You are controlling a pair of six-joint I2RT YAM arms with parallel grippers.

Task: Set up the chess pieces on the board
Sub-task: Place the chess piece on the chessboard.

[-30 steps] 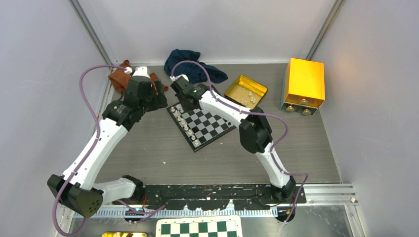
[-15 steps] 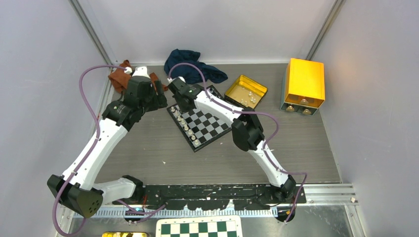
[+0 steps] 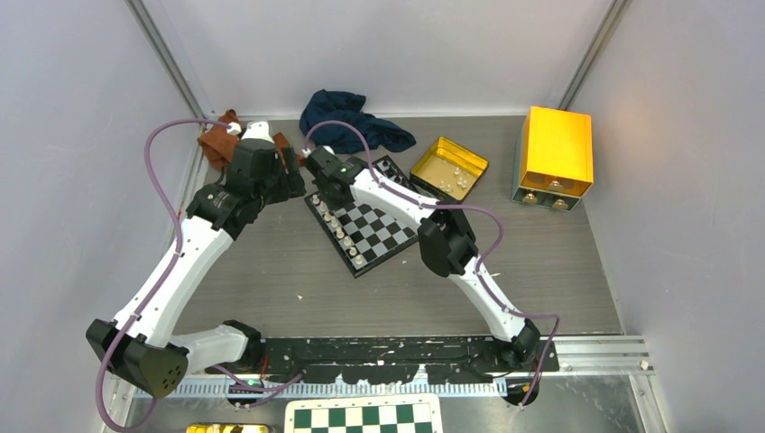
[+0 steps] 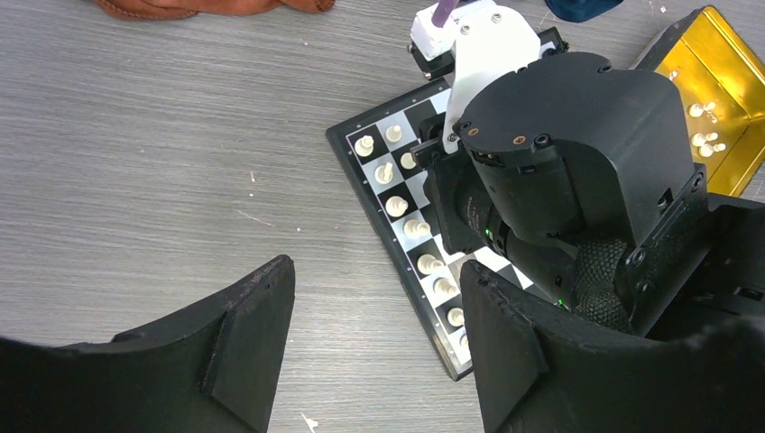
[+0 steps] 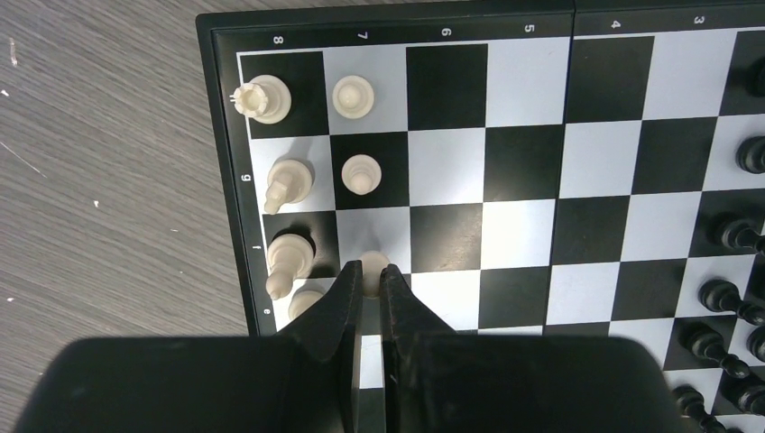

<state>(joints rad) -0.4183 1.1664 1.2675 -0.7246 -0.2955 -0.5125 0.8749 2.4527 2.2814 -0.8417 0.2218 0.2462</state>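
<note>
The small black-and-white board (image 3: 374, 225) lies at an angle in the middle of the table. Cream pieces (image 3: 336, 221) line its left side. Black pieces (image 5: 740, 236) stand on the right in the right wrist view. My right gripper (image 5: 371, 269) is shut on a cream pawn (image 5: 373, 262) over the second column near the board's left edge. Two other cream pawns (image 5: 353, 96) stand in that column. My left gripper (image 4: 374, 338) is open and empty above the bare table, just left of the board (image 4: 433, 307).
A gold tin (image 3: 449, 168) with several loose cream pieces sits behind the board. A gold box (image 3: 555, 153) stands at the right. A dark blue cloth (image 3: 347, 117) and a brown cloth (image 3: 216, 140) lie at the back. A green-and-white checkered sheet (image 3: 365, 417) lies at the near edge.
My right arm has shifted slightly and lowered its gripper over the cream rows. My left arm has not moved.
</note>
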